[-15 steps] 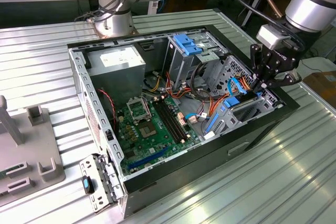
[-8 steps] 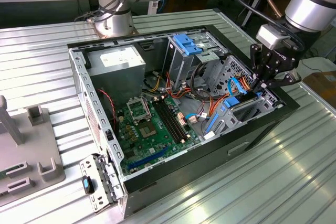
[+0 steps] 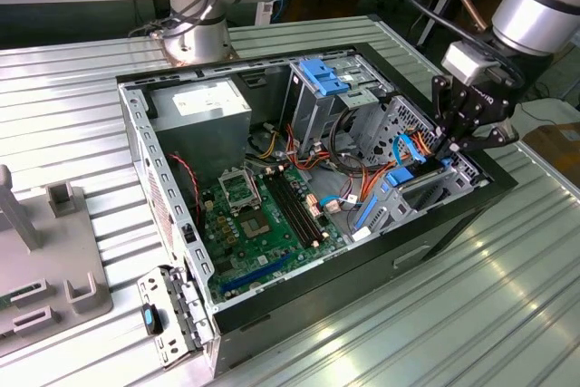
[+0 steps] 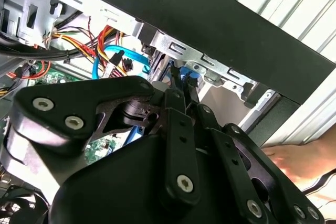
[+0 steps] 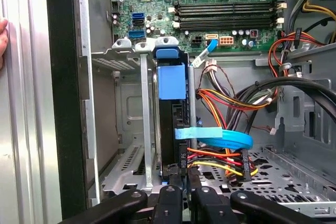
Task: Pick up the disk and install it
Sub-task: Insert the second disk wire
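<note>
Exterior view: one open computer case (image 3: 272, 314) lies on the ribbed metal counter (image 3: 507, 278), with a grey fixture to the left of it. One tool (image 3: 450, 153) hangs over the case's edge at the exterior view's right, its fingers reaching down at the drive cage. The disk (image 3: 410, 186) stands on edge in that cage, close behind the case's black wall. In the first wrist view the disk (image 5: 172, 124) sits in its slot with a metal cage wall (image 5: 147, 129) just beside it and loose cables (image 5: 226, 140) crowding the other side. The fingers (image 5: 169, 205) appear closed on the disk's near edge. Four memory slots (image 5: 226, 15) lie on the board. A person's hand (image 4: 302, 158) rests outside the case wall.
</note>
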